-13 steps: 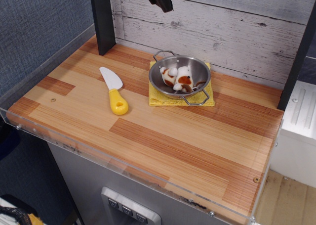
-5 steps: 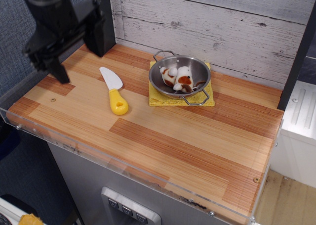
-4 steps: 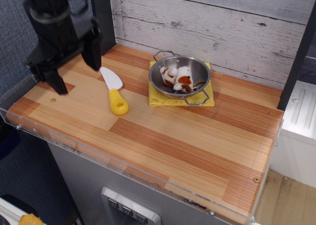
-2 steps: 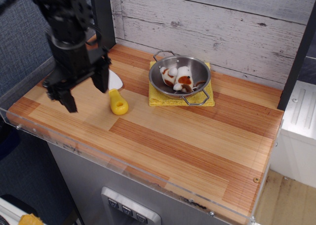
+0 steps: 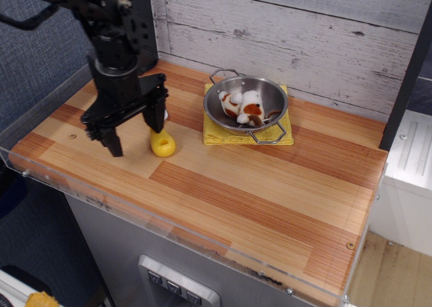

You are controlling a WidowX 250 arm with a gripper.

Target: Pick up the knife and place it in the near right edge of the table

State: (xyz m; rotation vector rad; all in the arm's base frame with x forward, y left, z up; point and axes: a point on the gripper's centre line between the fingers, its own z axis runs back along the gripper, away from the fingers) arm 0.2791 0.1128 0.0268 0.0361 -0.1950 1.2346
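Observation:
The knife [image 5: 163, 144] lies on the left part of the striped wooden table [image 5: 270, 185]. Only its rounded yellow handle shows clearly; the white blade is mostly hidden behind my gripper. My black gripper [image 5: 133, 133] is open, low over the knife. One finger [image 5: 111, 144] is left of the handle and the other sits just above the handle's top, by the blade. I cannot tell if it touches the knife. The near right corner of the table [image 5: 331, 266] is bare wood.
A metal bowl [image 5: 246, 103] with white and brown plush toy animal sits on a yellow cloth [image 5: 278, 135] at the back middle. A black post [image 5: 150, 23] stands at the back left. A clear acrylic rim [image 5: 169, 227] edges the table. A white unit [image 5: 408, 155] stands to the right.
My gripper went from the top middle to the upper left, dropped and moved right until it stands over the knife's blade and handle. The knife has not moved.

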